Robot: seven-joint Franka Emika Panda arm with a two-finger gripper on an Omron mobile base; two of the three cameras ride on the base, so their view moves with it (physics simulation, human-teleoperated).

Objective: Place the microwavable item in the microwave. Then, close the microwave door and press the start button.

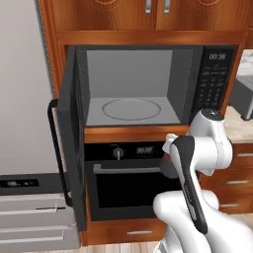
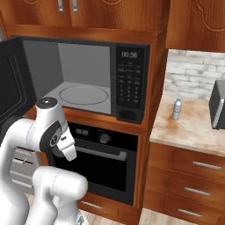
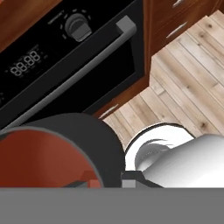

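While cropped close, mug, rim held

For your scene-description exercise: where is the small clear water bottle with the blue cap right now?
In the right base view, the small clear water bottle with the blue cap stands upright on the beige stone counter, right of the black built-in microwave, before the white brick wall.

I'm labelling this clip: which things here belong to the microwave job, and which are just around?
Job: mug in the shut gripper; microwave; microwave door.
Around: water bottle; oven.
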